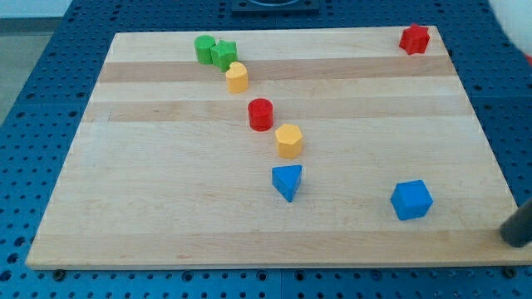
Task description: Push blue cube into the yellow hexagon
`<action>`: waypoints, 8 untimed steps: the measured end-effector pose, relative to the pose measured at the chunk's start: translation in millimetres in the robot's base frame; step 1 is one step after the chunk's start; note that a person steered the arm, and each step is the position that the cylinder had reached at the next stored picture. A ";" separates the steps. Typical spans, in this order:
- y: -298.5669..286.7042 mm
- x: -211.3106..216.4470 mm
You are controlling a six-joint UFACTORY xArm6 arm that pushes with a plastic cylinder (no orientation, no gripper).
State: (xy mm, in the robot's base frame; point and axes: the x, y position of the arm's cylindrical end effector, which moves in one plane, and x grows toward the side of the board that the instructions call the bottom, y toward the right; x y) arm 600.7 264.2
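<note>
Blue pegboard-like table (50, 100) dotted with holes, filling the surroundings on every side. Resting on it, a pale wooden board (166, 208) with lengthwise grain stripes. At the view's right edge, over the board, a dark rod, my tip (509, 237) well apart from all blocks; no jaws to open or shut. Near the view's bottom right, blue cube (411, 200), closest to the tip. Left of it, blue triangular block (287, 181). Just above that, yellow hexagon (288, 140), then red cylinder (260, 114), a second yellow block (237, 77). Touching at top left, two green blocks (214, 51). Top right corner, red block (414, 39).
</note>
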 end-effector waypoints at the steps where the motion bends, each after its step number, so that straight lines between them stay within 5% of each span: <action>1: -24.0 -32.1; 3: -22.2 -87.5; 5: -22.2 -28.8; 8: -105.2 -30.9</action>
State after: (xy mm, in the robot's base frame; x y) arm 569.8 159.0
